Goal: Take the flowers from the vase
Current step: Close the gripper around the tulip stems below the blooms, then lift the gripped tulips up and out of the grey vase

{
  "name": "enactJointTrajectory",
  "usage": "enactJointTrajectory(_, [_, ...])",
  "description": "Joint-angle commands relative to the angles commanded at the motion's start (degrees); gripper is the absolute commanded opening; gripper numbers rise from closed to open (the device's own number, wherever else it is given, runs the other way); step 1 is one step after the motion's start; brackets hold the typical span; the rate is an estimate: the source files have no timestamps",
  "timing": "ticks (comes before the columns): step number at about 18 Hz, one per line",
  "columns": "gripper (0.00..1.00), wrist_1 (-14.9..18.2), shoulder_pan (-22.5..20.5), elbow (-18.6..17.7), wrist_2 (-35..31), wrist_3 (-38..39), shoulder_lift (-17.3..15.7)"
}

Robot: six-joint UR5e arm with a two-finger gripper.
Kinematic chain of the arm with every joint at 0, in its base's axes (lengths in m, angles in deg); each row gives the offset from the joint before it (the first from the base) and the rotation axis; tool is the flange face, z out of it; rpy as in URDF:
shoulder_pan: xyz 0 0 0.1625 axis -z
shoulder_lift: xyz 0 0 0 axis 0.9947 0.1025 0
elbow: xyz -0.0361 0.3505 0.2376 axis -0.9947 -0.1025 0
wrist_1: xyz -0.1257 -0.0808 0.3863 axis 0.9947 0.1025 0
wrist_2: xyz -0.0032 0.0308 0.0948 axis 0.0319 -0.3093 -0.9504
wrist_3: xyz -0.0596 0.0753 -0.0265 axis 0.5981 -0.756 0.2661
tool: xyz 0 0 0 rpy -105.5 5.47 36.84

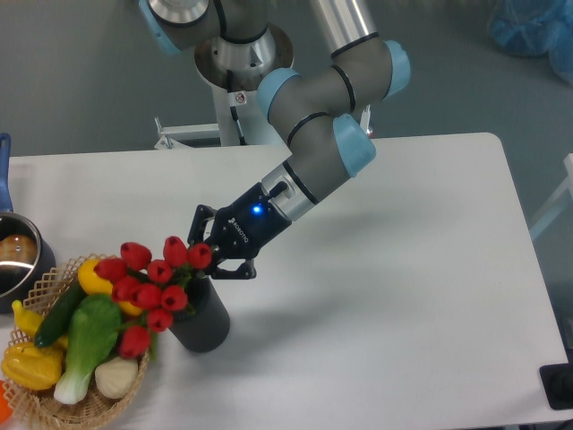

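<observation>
The flowers [149,285], a bunch of red tulip buds on green stems, lean left out of the dark grey vase [202,324] near the table's front left. My gripper [212,257] reaches in from the right, just above the vase's mouth. Its fingers are closed around the stems right under the rightmost buds. The stems between the fingers are mostly hidden by the buds and the gripper body. The lower buds hang over the edge of the basket.
A wicker basket [27,405] of yellow and green toy vegetables [88,333] sits directly left of the vase, touching the bunch. A steel pot [16,258] with a blue handle stands at the left edge. The robot's base [240,85] is behind the table.
</observation>
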State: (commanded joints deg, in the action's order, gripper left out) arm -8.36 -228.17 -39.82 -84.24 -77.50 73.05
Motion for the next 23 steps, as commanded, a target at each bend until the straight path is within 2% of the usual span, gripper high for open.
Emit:
enactJointTrajectory(7, [0.0, 0.1, -1.0, 1.9, 2.6, 1.8, -0.9])
enactJointTrajectory(14, [0.0, 0.1, -4.8, 2.4, 10.5, 3.6, -4.4])
enactJointTrajectory(23, [0.0, 0.3, -9.4, 3.5, 20.1, 6.3, -6.8])
